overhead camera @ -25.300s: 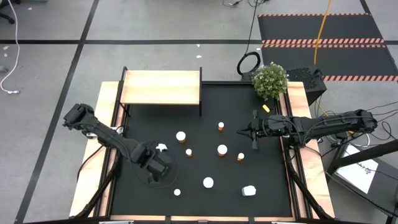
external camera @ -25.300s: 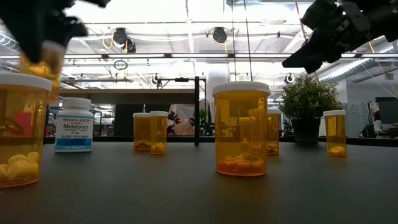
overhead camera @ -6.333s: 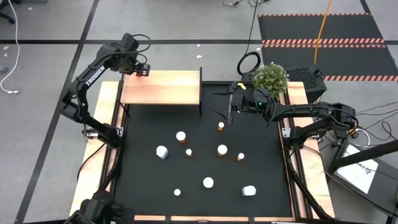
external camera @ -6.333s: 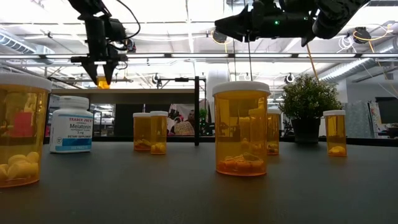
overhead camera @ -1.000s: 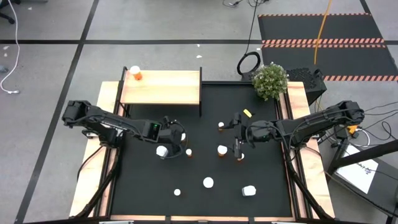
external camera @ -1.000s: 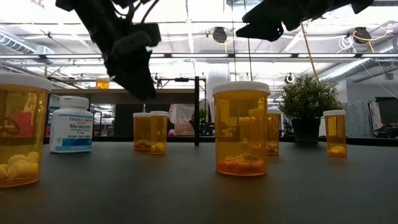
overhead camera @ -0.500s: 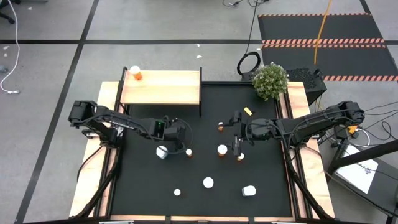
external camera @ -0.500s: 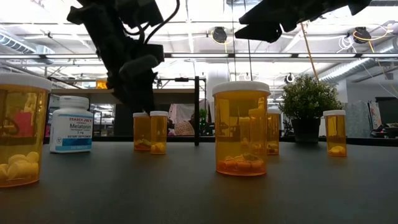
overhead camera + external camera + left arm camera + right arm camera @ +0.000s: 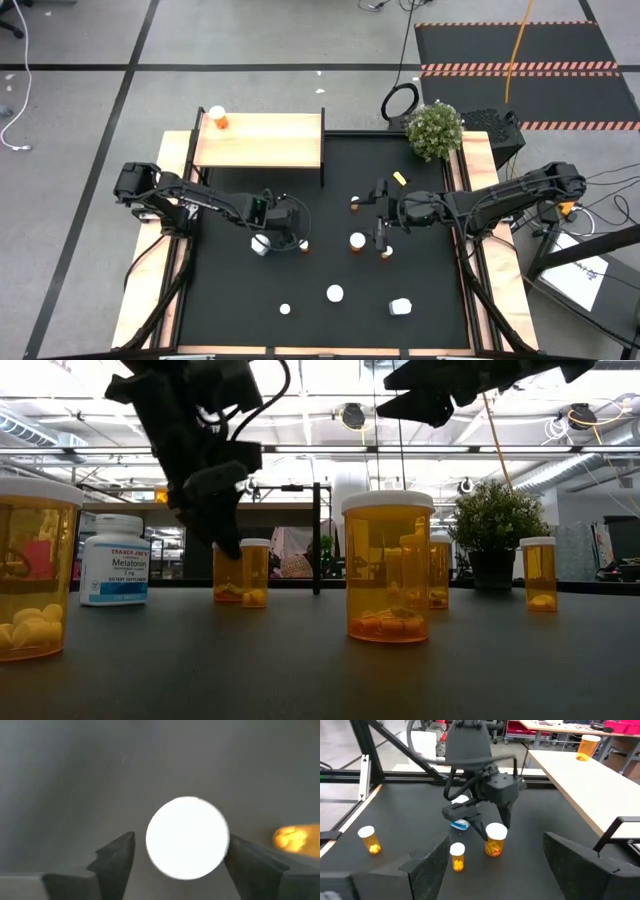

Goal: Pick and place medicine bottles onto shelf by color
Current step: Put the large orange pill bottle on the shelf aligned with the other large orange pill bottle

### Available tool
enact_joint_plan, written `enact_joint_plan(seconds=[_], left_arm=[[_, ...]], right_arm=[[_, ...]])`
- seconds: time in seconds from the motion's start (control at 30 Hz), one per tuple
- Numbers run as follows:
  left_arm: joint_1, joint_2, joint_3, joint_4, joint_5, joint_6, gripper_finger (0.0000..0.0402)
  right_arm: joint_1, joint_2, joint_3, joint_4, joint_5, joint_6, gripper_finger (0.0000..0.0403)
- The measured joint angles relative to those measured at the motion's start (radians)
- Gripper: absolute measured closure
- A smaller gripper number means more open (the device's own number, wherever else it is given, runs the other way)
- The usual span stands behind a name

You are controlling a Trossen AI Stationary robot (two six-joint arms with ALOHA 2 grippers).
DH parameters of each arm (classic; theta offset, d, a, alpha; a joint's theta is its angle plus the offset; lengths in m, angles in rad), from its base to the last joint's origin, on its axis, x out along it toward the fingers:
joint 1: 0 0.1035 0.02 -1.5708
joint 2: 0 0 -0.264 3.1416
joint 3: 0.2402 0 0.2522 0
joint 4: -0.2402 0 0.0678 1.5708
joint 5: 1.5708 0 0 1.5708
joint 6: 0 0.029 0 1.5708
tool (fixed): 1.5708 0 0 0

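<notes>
The left gripper (image 9: 291, 233) straddles an orange bottle (image 9: 495, 839) (fingers not touching it yet), at the shelf's (image 9: 260, 140) six o'clock; the right gripper (image 9: 378, 234) hovers wide.

Grey floor (image 9: 80, 120) is showing black tape lines; a striped black mat (image 9: 520, 55) is lying beyond the table, crossed by a yellow cable (image 9: 515, 50). A potted plant (image 9: 434, 129) is sitting at the table's far right corner. Ceiling lights (image 9: 300, 380) are glowing over pipework.
</notes>
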Motion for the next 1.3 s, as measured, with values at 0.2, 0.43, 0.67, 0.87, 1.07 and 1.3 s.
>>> enact_joint_plan(seconds=[0.2, 0.43, 0.67, 0.87, 1.07, 1.3], left_arm=[[0.000, 0.000, 0.000, 0.004, 0.017, 0.033, 0.0182], [0.000, 0.000, 0.000, 0.010, 0.021, 0.057, 0.0182], [-0.001, 0.000, 0.000, 0.009, 0.021, 0.057, 0.0189], [-0.001, -0.032, 0.000, 0.007, 0.045, 0.054, 0.0185], [-0.018, -0.114, 0.001, -0.039, 0.046, 0.029, 0.0182], [-0.046, -0.223, 0.000, -0.107, 0.044, -0.015, 0.0193]], right_arm=[[0.012, 0.000, 0.000, 0.005, 0.000, -0.020, 0.0091], [0.011, 0.000, 0.000, 0.004, 0.000, -0.041, 0.0091], [0.011, 0.000, 0.000, 0.004, 0.000, -0.041, 0.0091], [0.011, 0.000, 0.000, 0.003, 0.000, -0.041, 0.0091], [0.011, 0.000, 0.000, 0.000, 0.000, -0.041, 0.0091], [0.011, 0.000, 0.000, -0.002, 0.000, -0.041, 0.0091]])
